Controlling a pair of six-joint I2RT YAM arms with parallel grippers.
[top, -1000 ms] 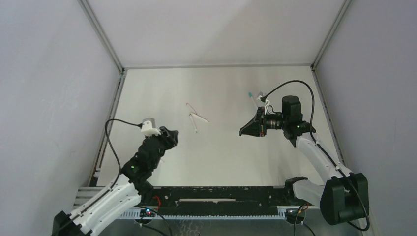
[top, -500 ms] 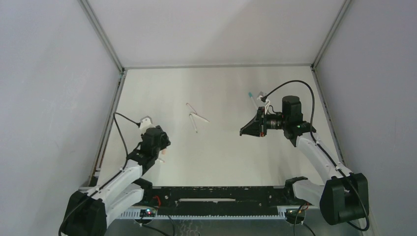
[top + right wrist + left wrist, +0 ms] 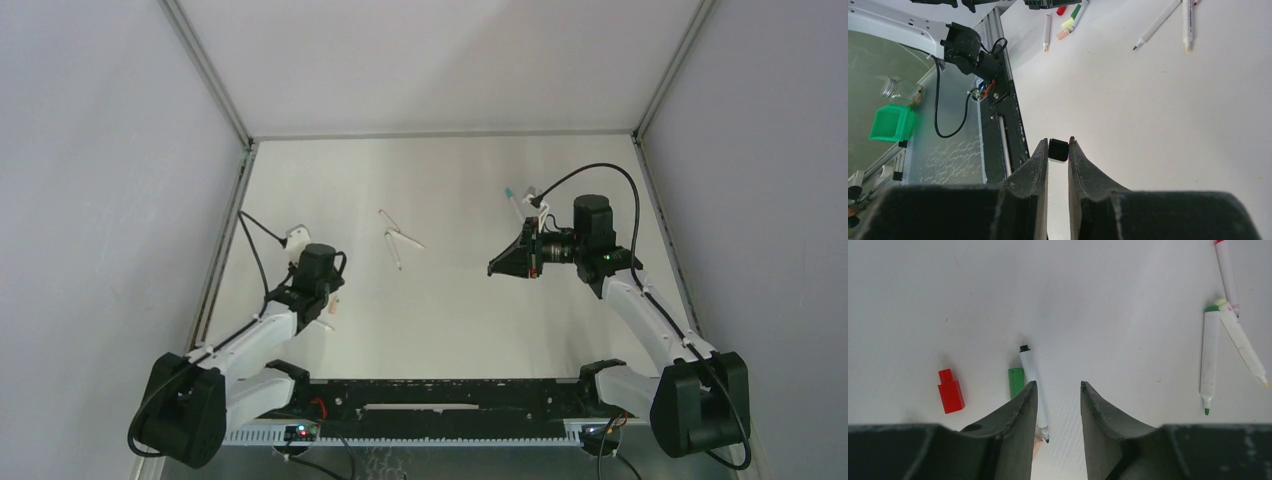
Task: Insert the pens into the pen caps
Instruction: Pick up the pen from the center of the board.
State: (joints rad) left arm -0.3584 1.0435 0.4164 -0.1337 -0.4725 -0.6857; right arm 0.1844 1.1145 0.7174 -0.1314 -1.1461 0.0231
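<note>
My left gripper (image 3: 1057, 390) is open and low over the table, also seen in the top view (image 3: 322, 298). A white pen with a black tip (image 3: 1029, 371) lies along the inside of its left finger, apart from the right finger. A green cap (image 3: 1016, 381) and a red cap (image 3: 950, 392) lie just left of it. A peach cap (image 3: 1036, 446) peeks from under the left finger. Three pens (image 3: 1210, 352) lie at the right, mid-table in the top view (image 3: 400, 240). My right gripper (image 3: 1058, 146) is shut on a black cap (image 3: 1058, 150), held above the table (image 3: 494, 268).
A pen with a teal end (image 3: 513, 200) lies at the back right, behind the right arm. The black rail (image 3: 998, 100) marks the table's near edge. Beyond it, off the table, stand a green bin (image 3: 892, 123) and a glass jar (image 3: 902, 92).
My left arm has folded back toward the near left and lowered its gripper over the black-tipped pen and caps. The right arm and its black cap have not moved.
</note>
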